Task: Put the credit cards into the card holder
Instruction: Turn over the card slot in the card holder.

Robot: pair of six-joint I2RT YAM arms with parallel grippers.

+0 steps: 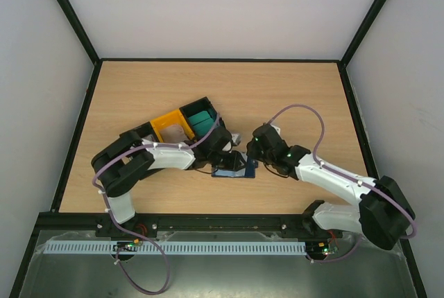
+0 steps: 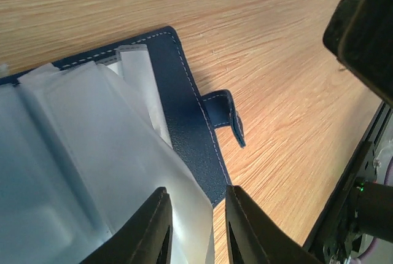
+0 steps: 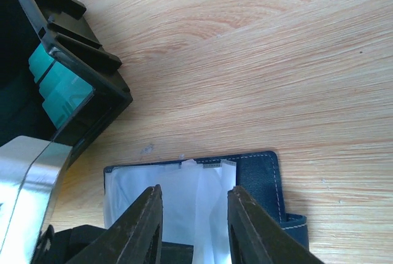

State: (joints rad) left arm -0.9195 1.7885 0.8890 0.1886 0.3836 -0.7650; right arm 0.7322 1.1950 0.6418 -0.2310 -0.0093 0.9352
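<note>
Between the two arms, near the table (image 1: 277, 90) front, the card holder (image 1: 232, 171) lies open. Left pincer (image 2: 196, 191) and right pincer (image 3: 195, 191) hang parted over its pockets (image 3: 206, 175), grasping nothing. Next, I'd guess: close both pincers at the card holder.

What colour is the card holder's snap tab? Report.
Navy blue snap tab, white stitching; left wrist view.

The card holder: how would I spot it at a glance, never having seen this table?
On the wooden table, find the black-and-yellow tray left of centre. Just right of it, nearer the front edge, lies the card holder, a small flat wallet. Unlike the tray, it is dark navy with pale stitching and a snap tab.
</note>
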